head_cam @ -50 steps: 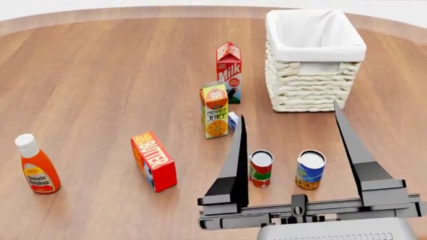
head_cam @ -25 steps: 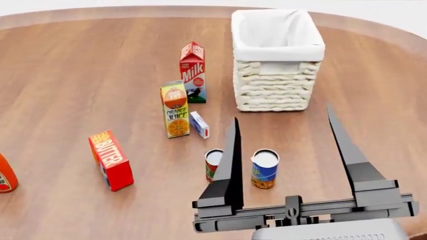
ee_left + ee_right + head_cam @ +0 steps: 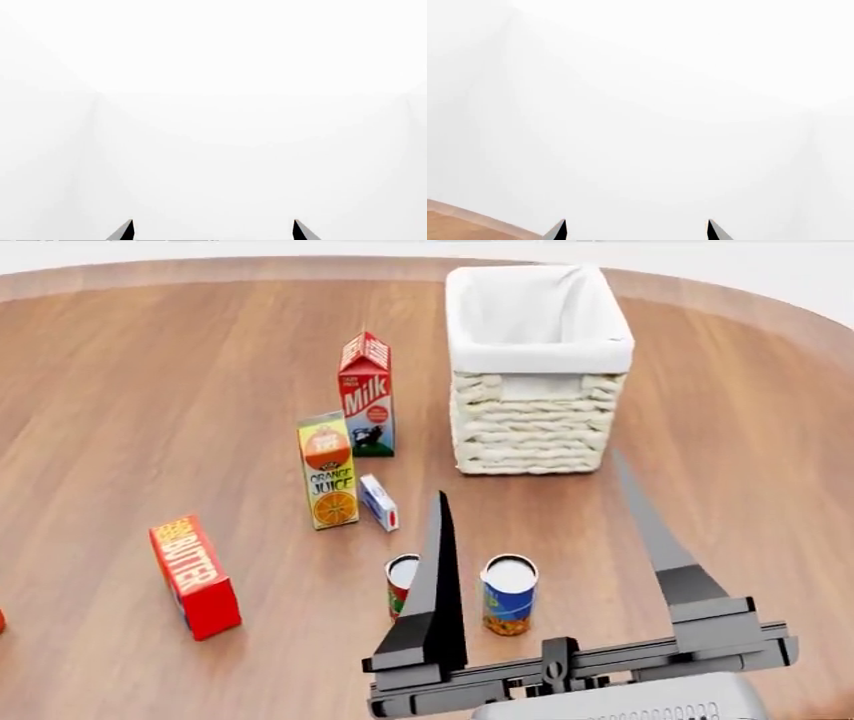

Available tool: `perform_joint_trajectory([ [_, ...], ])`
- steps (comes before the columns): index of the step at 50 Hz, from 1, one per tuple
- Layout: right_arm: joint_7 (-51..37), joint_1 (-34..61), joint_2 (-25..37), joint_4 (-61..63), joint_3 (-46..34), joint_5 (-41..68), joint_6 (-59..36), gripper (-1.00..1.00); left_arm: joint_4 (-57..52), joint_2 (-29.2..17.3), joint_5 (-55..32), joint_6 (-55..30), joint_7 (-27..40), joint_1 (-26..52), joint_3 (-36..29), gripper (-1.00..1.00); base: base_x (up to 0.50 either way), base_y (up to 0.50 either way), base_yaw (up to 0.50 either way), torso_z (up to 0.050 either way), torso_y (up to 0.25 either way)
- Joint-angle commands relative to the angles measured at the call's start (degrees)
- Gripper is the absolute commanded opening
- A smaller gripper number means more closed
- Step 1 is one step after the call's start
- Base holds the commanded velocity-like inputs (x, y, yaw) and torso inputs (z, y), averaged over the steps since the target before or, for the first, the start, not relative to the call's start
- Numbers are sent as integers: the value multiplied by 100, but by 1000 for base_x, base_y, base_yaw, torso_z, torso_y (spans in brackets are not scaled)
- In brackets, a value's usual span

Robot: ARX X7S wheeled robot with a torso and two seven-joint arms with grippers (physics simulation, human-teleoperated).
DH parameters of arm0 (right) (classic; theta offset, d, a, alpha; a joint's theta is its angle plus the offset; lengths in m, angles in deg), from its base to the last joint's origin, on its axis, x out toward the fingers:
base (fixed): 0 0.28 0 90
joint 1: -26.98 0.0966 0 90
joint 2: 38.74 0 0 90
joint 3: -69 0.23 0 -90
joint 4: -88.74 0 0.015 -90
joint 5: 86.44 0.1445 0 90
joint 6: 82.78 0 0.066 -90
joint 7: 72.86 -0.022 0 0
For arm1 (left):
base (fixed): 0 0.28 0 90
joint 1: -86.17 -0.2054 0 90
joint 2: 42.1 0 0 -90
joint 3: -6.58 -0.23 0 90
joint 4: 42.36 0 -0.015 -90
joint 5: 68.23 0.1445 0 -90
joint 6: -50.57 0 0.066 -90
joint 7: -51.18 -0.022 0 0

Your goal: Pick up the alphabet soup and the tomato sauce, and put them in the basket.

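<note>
The alphabet soup (image 3: 509, 597), a blue can with a silver top, stands upright on the wooden table. Just to its left is the tomato sauce (image 3: 400, 586), a red-and-green can, partly hidden behind one dark finger. The basket (image 3: 534, 430), cream wicker with a white liner, stands farther back. My right gripper (image 3: 529, 474) hovers at the near side, open and empty, with the soup seen between its fingers. In the right wrist view the right gripper (image 3: 636, 222) shows only two spread tips. In the left wrist view the left gripper (image 3: 213, 222) is open against plain white.
A milk carton (image 3: 367, 395), an orange juice carton (image 3: 327, 470) and a small blue-and-white box (image 3: 378, 503) stand left of the basket. A red butter box (image 3: 195, 577) is farther left. The round table's far edge curves behind the basket.
The head view has swung right, so everything on the table sits farther left in it. The ketchup bottle has slid almost out of view. The right gripper stays open.
</note>
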Motion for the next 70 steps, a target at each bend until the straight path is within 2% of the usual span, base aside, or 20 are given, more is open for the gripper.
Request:
perform_joint_trajectory([
  [1, 18, 54, 33, -78, -118, -21, -64, 100, 33, -66, -12, 59, 30, -78, -46, 100, 426, 0, 0, 0, 0],
  [10, -64, 50, 9, -96, -82, 56, 9, 100, -19, -89, -110, -94, 108, 98, -76, 100, 429, 0, 0, 0, 0],
  [70, -263, -55, 154, -54, -185, 131, 20, 100, 45, -303, -119, 213, 349, -179, -251, 100, 430, 0, 0, 0, 0],
])
